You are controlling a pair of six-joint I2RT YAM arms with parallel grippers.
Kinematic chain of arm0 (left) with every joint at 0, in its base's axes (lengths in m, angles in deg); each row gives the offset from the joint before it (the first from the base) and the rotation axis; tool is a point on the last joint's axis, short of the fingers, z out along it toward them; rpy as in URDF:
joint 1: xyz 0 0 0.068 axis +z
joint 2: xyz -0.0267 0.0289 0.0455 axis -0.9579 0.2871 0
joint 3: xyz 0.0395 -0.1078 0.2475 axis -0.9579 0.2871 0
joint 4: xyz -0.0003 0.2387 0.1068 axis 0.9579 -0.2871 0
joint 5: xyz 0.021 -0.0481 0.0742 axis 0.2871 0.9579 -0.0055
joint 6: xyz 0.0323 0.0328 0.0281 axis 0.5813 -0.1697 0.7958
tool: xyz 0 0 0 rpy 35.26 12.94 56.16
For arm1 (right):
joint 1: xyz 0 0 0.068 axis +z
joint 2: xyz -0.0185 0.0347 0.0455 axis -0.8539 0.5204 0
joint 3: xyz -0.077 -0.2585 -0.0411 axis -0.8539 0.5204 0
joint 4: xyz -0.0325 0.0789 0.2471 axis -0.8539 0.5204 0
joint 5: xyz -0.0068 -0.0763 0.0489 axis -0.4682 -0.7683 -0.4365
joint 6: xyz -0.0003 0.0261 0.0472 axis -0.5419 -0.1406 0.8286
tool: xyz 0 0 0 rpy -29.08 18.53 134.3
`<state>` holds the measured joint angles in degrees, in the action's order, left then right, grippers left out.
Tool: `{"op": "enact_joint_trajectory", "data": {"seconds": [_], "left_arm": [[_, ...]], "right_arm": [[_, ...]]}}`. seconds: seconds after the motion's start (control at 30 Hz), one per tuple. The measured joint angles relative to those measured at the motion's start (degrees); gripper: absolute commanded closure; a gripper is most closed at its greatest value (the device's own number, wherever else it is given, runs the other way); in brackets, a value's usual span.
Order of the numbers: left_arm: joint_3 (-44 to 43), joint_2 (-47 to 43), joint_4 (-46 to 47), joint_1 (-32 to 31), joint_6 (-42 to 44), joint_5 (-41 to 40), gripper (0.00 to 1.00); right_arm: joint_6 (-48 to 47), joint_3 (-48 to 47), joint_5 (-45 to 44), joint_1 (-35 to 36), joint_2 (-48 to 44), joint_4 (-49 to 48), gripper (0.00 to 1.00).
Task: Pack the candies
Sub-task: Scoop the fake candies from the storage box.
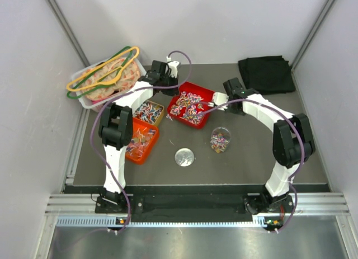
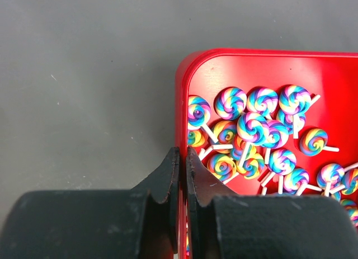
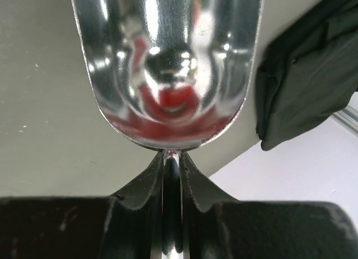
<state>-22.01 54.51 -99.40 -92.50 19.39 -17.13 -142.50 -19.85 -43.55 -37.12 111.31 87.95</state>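
Red plastic tray (image 2: 182, 85), far centre of the table (image 1: 251, 158), heaped with the candies (image 2: 250, 127): tiny swirled lollipops on thin white sticks. More of them in the clear cup (image 1: 220, 140) nearer the front, beside a loose lid (image 1: 184, 157), and in the orange tray (image 1: 141, 140) and tan tray (image 1: 150, 111) to the left. Left gripper (image 2: 180, 158) pressed together on the red rim at one corner, seemingly steadying it. Right gripper (image 3: 172, 156) pinched tight on the handle of a metal scoop (image 3: 168, 63), bowl empty, showing only a red reflection. Probably featherweight, hard and loose; apt to tangle by the sticks, skid on smooth metal and bounce out. Too small to pinch singly with much hope. Better taken in bulk: slide the lip under the pile's edge, then keep the bowl level toward the cup.
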Motion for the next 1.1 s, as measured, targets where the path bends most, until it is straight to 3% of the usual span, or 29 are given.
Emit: {"op": "enact_joint_trajectory", "data": {"seconds": [0.8, 1.1], "left_arm": [[0.35, 0.0, 0.42, 0.11, 0.07, 0.42, 1.0], [0.76, 0.0, 0.44, 0.11, 0.24, 0.28, 1.0]], "right_arm": [[3.34, -7.5, 8.02, 2.82, -5.01, 7.67, 1.0], [1.22, -7.34, 3.41, 3.02, -5.92, 7.15, 1.0]]}}
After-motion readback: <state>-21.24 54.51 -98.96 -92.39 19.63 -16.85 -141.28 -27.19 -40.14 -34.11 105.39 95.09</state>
